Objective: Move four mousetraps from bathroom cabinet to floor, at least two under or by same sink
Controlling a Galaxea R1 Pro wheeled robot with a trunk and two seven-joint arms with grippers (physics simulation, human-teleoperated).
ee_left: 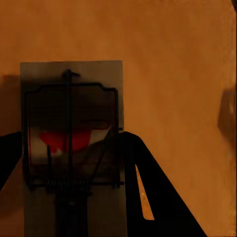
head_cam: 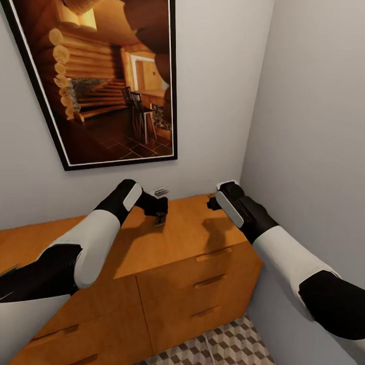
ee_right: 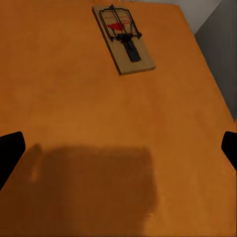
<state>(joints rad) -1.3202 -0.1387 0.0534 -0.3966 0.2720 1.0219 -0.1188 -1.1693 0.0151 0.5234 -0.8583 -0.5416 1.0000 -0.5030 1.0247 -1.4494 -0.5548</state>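
Observation:
The orange-brown cabinet [head_cam: 192, 238] stands in a corner, its flat top below both arms. My left gripper [head_cam: 159, 212] is down on the top, its black fingers [ee_left: 148, 187] pressed against both long sides of a tan mousetrap [ee_left: 74, 143] with a wire bar and a red patch. That mousetrap [head_cam: 161, 220] shows dark under the gripper. A second mousetrap [head_cam: 161, 191] lies near the back wall; the right wrist view has a mousetrap [ee_right: 123, 39] flat on the top. My right gripper [head_cam: 212, 203] hovers over the cabinet's right end, open and empty, with its fingertips [ee_right: 10, 153] far apart.
A large framed picture [head_cam: 101, 76] hangs on the wall above the cabinet. A grey side wall [head_cam: 314, 126] closes in right beside the right arm. The cube-patterned bathroom floor [head_cam: 223, 344] shows below the drawer fronts [head_cam: 208, 284].

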